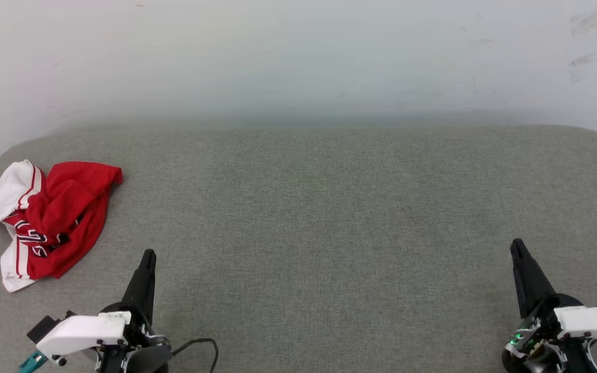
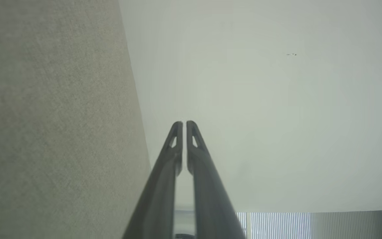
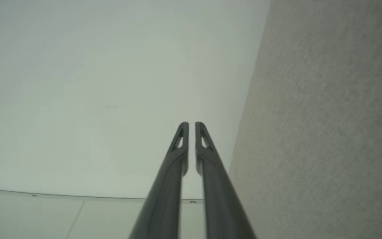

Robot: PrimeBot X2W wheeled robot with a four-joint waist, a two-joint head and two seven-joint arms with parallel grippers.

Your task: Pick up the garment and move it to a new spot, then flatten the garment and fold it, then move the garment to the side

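The garment [image 1: 52, 220] lies crumpled at the far left of the grey padded table [image 1: 319, 217]: red cloth, white sleeves with red stripes, some black lettering showing. My left gripper [image 1: 148, 254] is shut and empty, hovering near the front edge to the right of the garment and apart from it. At the lower right my right gripper [image 1: 516, 243] is also shut and holds nothing. The left wrist view has my left gripper [image 2: 184, 123] with fingers nearly touching, pointing at the wall. My right gripper [image 3: 191, 124] looks the same in the right wrist view.
A pale wall [image 1: 298, 57] rises behind the table's far edge. The table's corners are rounded, and its left edge runs close to the garment. A black cable [image 1: 200, 344] loops beside the left wrist.
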